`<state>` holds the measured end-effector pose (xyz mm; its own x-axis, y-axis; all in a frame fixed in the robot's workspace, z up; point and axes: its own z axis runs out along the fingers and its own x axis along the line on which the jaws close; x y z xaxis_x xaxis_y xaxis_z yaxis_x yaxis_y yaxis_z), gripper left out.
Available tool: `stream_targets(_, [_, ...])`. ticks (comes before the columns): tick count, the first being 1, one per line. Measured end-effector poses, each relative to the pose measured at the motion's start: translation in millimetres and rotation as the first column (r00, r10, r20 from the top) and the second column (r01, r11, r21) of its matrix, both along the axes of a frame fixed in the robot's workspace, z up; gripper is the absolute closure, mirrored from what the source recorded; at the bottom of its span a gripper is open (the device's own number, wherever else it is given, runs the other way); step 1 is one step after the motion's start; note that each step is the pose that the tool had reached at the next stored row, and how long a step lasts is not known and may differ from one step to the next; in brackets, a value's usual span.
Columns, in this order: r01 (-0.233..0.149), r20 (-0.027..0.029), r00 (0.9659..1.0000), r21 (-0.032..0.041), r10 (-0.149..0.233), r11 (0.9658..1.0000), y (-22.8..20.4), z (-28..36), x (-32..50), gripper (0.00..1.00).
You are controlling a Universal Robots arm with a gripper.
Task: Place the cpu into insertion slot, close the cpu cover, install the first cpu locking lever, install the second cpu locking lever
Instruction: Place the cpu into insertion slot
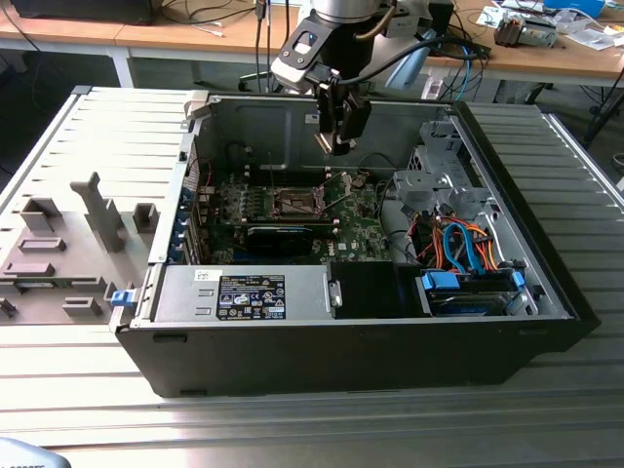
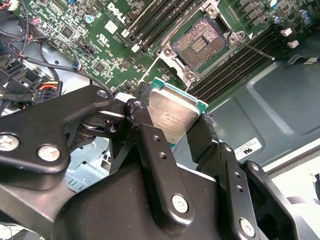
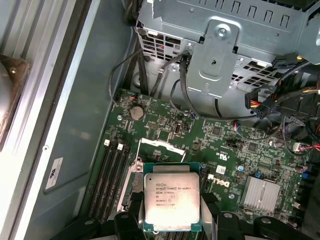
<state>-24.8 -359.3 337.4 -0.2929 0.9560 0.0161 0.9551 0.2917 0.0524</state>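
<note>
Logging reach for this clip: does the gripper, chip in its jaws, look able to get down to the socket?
Probably yes. The gripper hangs over the open case, shut on the chip, and the socket lies bare, with nothing lying across it in the second wrist view.

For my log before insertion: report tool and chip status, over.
Tool shut on small square silver-topped cpu, above green motherboard. Square silver-rimmed insertion slot uncovered, empty. No obstacle seen.

Fine lines of print cover the top of the cpu, a white logo marks the motherboard, a printed sticker sits on the case wall, and a black label on the power supply.
</note>
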Motion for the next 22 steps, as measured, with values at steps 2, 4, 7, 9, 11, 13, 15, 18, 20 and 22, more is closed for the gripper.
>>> stream_targets(2, [0.003, 0.0000, 1.0000, 0.0000, -0.003, 1.0000, 0.0, 0.0, 0.0, 0.46])
stream_targets(4, [0.005, 0.0000, 1.0000, 0.0000, -0.005, 1.0000, 0.0, -0.1, 0.0, 0.46])
stream_targets(7, [0.012, 0.0000, 0.9999, 0.0000, -0.012, 0.9999, 0.0, -0.2, 0.0, 0.46])
stream_targets(9, [0.018, 0.0000, 0.9998, 0.0000, -0.018, 0.9998, 0.0, -0.3, 0.0, 0.46])
stream_targets(11, [0.022, 0.0000, 0.9998, 0.0000, -0.022, 0.9998, 0.0, -0.4, 0.0, 0.46])
stream_targets(13, [0.026, 0.0000, 0.9997, 0.0000, -0.026, 0.9997, 0.0, -0.4, 0.0, 0.46])
stream_targets(15, [0.031, -0.0001, 0.9995, 0.0000, -0.031, 0.9995, 0.0, -0.5, 0.0, 0.46])
stream_targets(18, [0.042, 0.0000, 0.9991, 0.0000, -0.042, 0.9991, 0.0, -0.7, 0.0, 0.46])
stream_targets(20, [0.047, 0.0000, 0.9989, 0.0000, -0.047, 0.9989, 0.0, -0.7, 0.0, 0.46])
stream_targets(22, [0.052, -0.0001, 0.9987, 0.0000, -0.052, 0.9987, 0.0, -0.8, 0.0, 0.46])
